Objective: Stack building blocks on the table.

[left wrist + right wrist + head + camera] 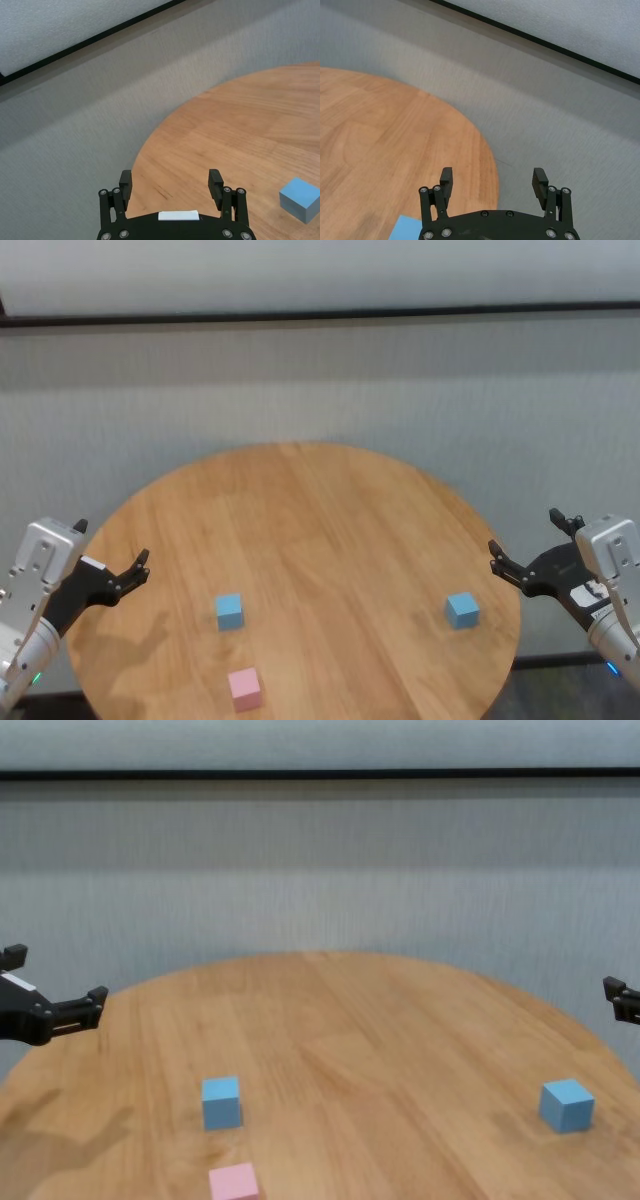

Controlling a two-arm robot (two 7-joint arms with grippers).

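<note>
**Waiting wide: both pincers poised at the rim, three blocks unstacked**

Hovering on either flank, the two arms frame the round worktop with nothing in hand. The left pincer hangs over the left edge, fingers spread apart and empty. The right pincer mirrors it past the right edge, likewise released, its fingers parted around bare air. That outboard stance looks deliberate: it leaves the head camera a full sight of every block and puts each arm close to its own side's work.

And the blocks? All three sit flat on the wood, each apart from the others, none on top of another. One blue block lies left of centre, near the left pincer's reach; the left wrist view catches it off to one side. The pink block rests just nearer the robot than that one, close to the front edge. The second blue block sits well apart, by the right rim, and its corner peeks in beneath the right pincer's body in the wrist view.

So stacking has not begun, I'd judge. The blue and pink neighbours look the natural first pair for the left arm, with the far blue one left for the right arm to bring over.
</note>
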